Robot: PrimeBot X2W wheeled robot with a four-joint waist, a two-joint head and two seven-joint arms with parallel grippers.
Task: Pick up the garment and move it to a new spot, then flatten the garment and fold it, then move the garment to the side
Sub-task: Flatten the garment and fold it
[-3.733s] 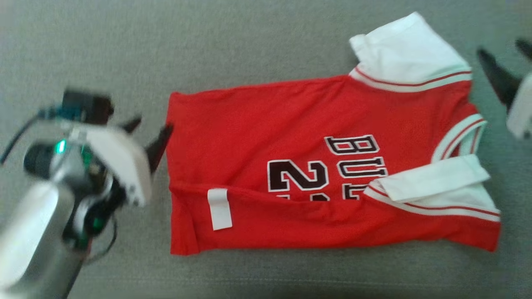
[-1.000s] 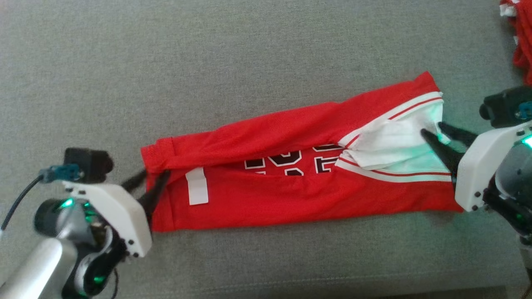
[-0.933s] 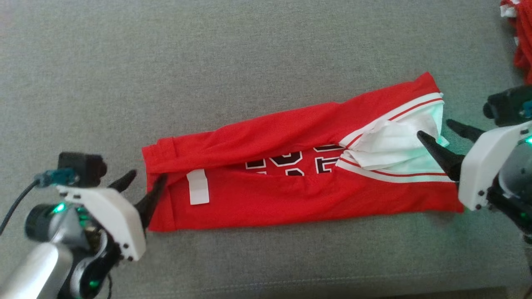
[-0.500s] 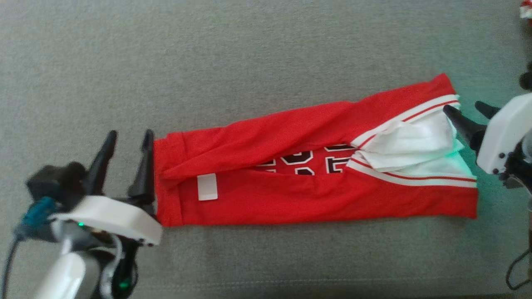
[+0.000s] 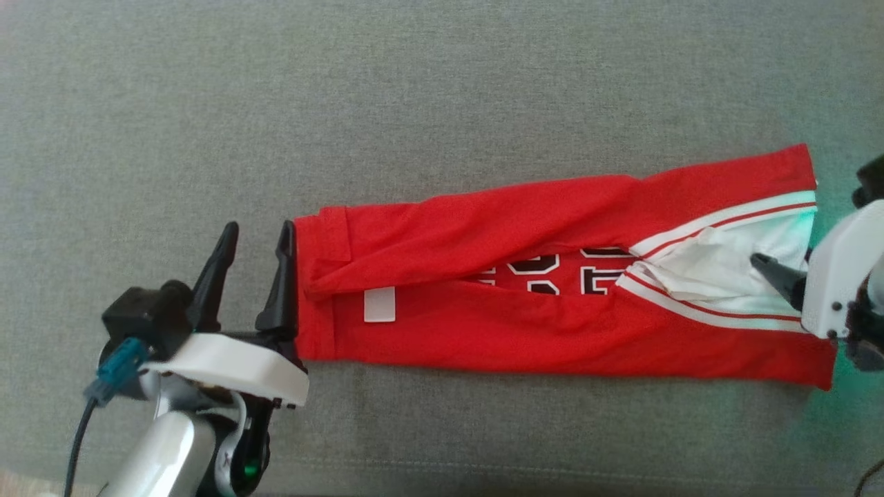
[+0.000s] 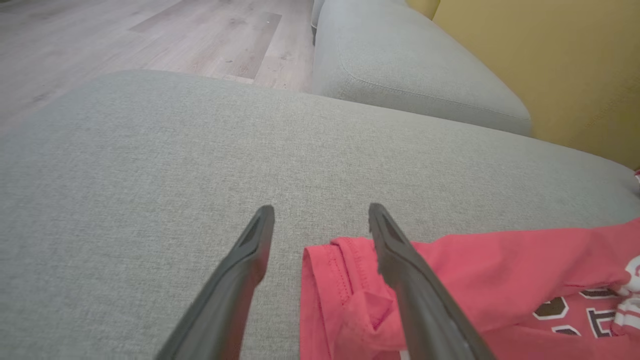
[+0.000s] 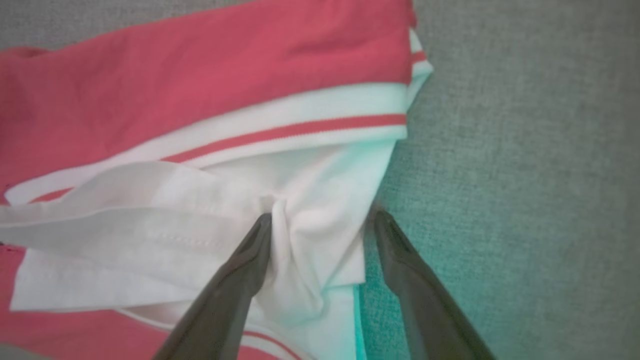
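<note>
The garment, a red jersey with white sleeves and dark lettering, lies on the grey cushion, folded lengthwise into a long strip. My left gripper stands open at its left hem end, the inner finger touching the hem edge. In the left wrist view the hem corner lies between the open left gripper fingers. My right gripper is open over the bunched white sleeve at the garment's right end; one of its fingers shows in the head view. Neither gripper holds the cloth.
The grey sofa cushion stretches wide above and left of the garment; its front seam runs near the bottom. The left wrist view shows a wooden floor, a second cushion and a yellow wall beyond.
Both grippers have stayed open at the garment's ends. The left gripper has turned to point up the view beside the hem. The camera has shifted, so the whole picture sits further right.
</note>
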